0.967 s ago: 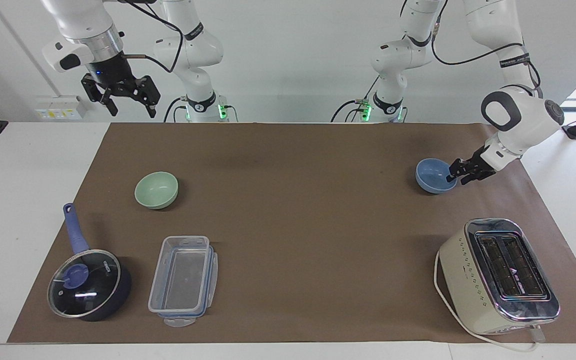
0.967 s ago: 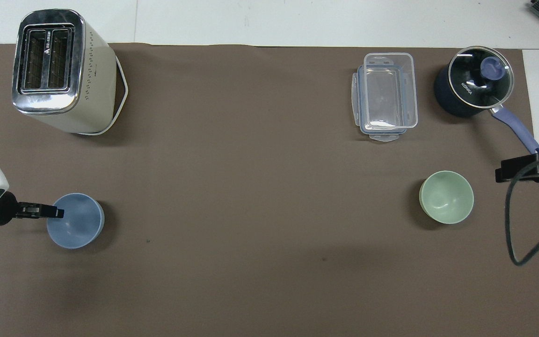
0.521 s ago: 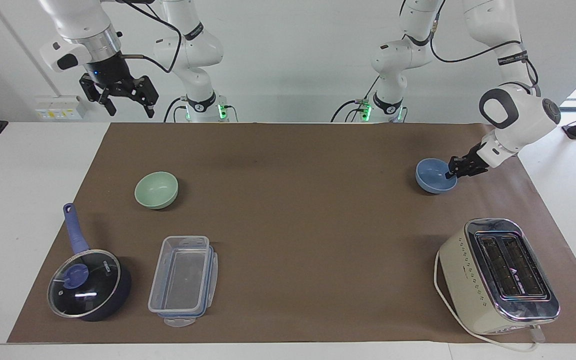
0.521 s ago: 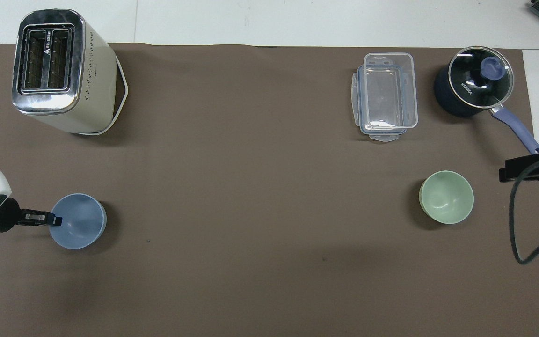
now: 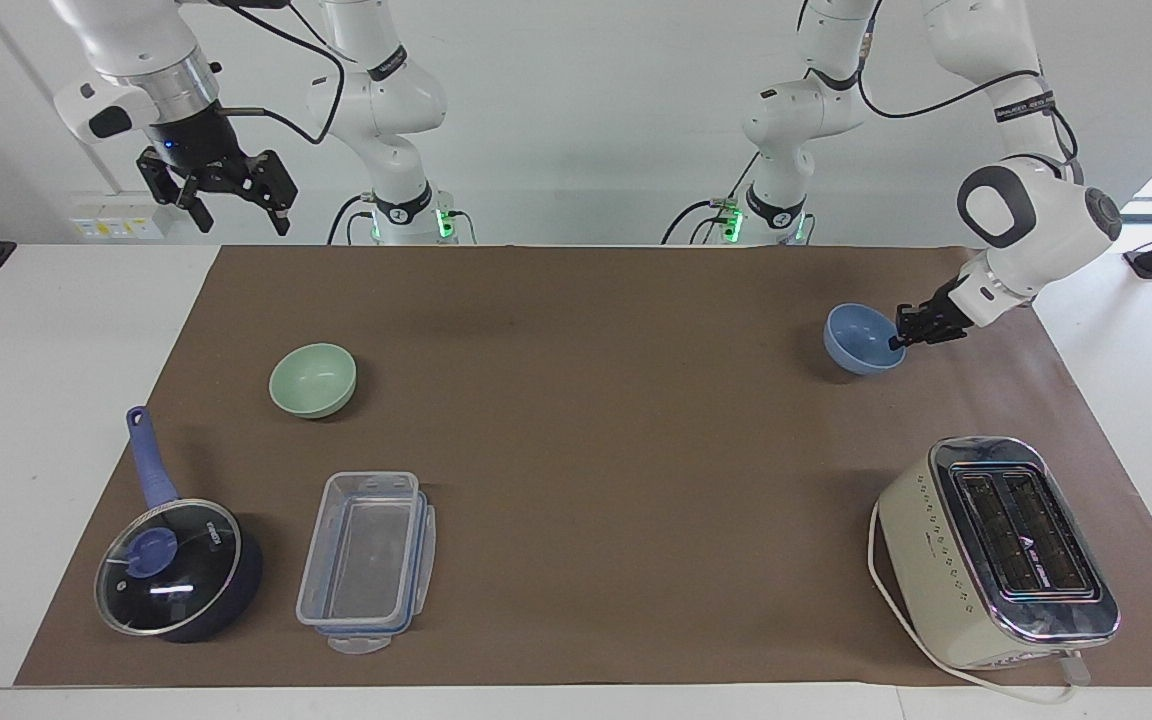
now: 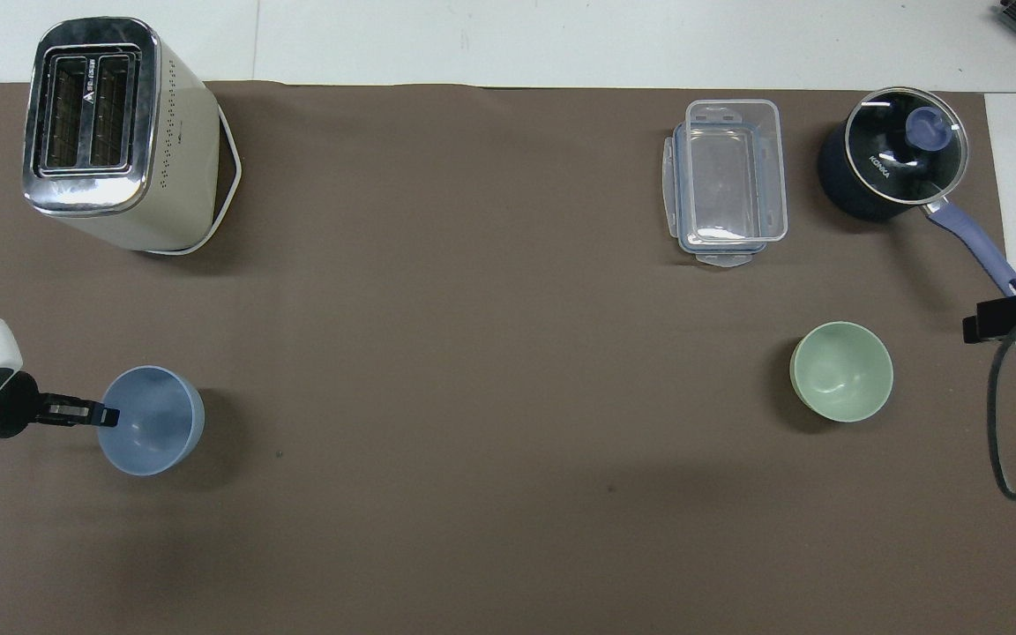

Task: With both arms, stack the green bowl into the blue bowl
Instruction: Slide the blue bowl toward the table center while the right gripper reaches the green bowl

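Left pincer [image 5: 896, 340] clamped on the rim of the blue bowl [image 5: 861, 338], at the left arm's end of the bench [image 5: 576, 330], bowl tilted and nearer the robots than the toaster [image 5: 996, 550]. Right pincer [image 5: 233, 208] spread wide, empty, raised over the bench edge at the right arm's end. Green bowl [image 5: 313, 379] upright on the bench, nearer the robots than the saucepan [image 5: 176, 570] and the clear container [image 5: 368, 560].

Left gripper [image 5: 898, 340], clamped on blue bowl [image 5: 861, 340] rim: bare brown mat [image 5: 586, 400] toward green bowl [image 5: 313, 379]. Toaster [image 5: 996, 550] stands beside, farther out.
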`<control>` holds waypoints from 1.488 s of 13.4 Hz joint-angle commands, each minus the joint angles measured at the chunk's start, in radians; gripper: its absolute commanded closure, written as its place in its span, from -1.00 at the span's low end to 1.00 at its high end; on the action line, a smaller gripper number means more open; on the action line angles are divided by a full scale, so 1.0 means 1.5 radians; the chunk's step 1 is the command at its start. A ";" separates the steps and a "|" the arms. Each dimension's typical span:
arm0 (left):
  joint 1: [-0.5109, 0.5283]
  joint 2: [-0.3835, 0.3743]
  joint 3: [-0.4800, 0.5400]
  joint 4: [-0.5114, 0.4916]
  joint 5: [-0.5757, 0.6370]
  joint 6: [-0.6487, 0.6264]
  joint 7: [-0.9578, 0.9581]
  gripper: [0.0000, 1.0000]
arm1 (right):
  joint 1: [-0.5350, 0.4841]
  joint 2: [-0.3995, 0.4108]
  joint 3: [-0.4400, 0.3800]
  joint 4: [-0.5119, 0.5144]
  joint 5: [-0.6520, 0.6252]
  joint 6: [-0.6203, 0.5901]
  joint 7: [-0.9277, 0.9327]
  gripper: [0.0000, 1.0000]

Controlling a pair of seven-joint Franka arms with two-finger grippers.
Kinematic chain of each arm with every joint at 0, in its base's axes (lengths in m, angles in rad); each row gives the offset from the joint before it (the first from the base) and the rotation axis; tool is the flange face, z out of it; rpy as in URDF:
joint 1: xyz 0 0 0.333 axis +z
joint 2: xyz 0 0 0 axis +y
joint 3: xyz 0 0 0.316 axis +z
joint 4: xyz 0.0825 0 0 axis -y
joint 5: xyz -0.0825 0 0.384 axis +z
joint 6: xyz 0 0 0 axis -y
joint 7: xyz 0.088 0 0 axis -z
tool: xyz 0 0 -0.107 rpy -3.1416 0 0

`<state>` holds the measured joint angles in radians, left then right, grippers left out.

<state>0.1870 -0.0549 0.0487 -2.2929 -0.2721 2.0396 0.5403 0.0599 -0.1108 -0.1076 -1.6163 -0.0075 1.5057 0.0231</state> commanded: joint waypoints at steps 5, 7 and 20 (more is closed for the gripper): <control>-0.230 -0.038 0.001 -0.018 -0.007 0.030 -0.243 1.00 | -0.004 -0.012 0.002 -0.025 0.001 0.040 -0.017 -1.00; -0.332 -0.030 0.000 -0.018 -0.008 0.075 -0.375 1.00 | -0.011 -0.010 0.002 -0.044 0.001 0.068 -0.019 -1.00; -0.635 0.079 -0.003 0.007 -0.024 0.259 -0.707 1.00 | -0.098 0.066 0.000 -0.268 0.038 0.339 -0.196 -1.00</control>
<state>-0.7404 0.0558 0.0263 -2.2947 -0.2841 2.4124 -0.4994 -0.0386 -0.0110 -0.1136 -1.9384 0.0066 1.9383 -0.1922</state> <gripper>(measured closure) 0.960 0.000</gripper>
